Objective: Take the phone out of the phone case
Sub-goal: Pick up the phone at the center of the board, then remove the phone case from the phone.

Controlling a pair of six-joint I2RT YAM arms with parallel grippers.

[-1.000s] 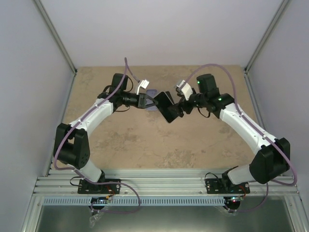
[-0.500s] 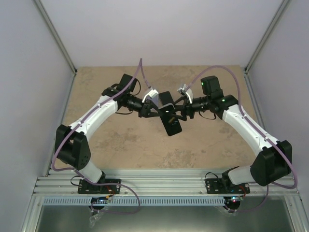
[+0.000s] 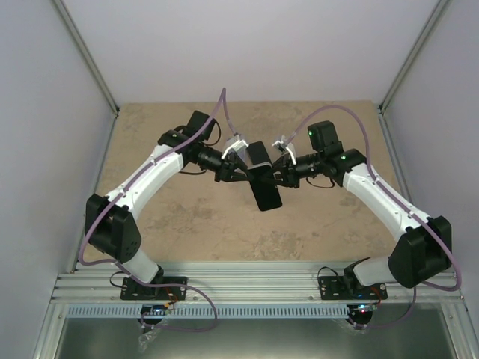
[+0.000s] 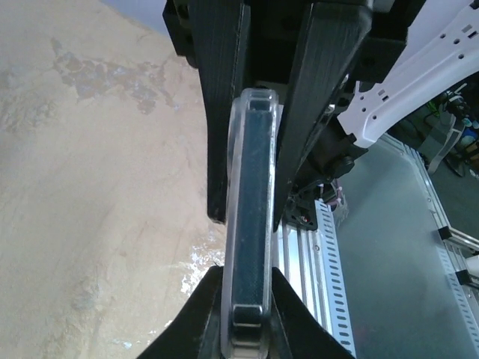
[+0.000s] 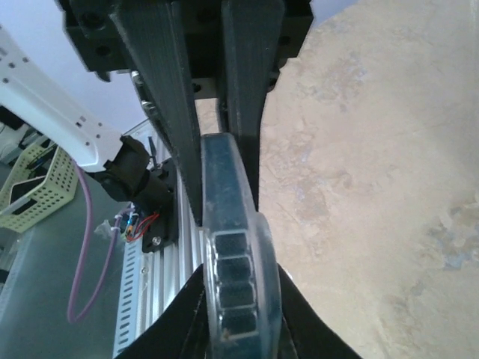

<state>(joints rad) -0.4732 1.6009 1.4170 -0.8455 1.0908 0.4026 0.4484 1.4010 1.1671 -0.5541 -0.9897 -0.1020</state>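
A dark phone point(image 3: 265, 185) in a clear phone case point(image 4: 233, 224) hangs in mid-air above the middle of the table, held from both sides. My left gripper point(image 3: 245, 170) is shut on its left part, and my right gripper point(image 3: 281, 175) is shut on its right part. The left wrist view shows the phone point(image 4: 251, 224) edge-on between my left gripper point(image 4: 245, 275), with the right gripper's fingers point(image 4: 326, 90) clamped further along. In the right wrist view the case's ribbed edge point(image 5: 233, 288) sits inside my right gripper point(image 5: 238, 278).
The beige stone-patterned table point(image 3: 187, 217) lies below, with grey walls on three sides. An aluminium rail point(image 3: 254, 288) with both arm bases runs along the near edge. A purple cable point(image 3: 340, 112) loops over each arm.
My right gripper has shut on the cased phone, which my left gripper was holding alone. Both wrists turned, and the phone moved slightly right and toward the near edge.
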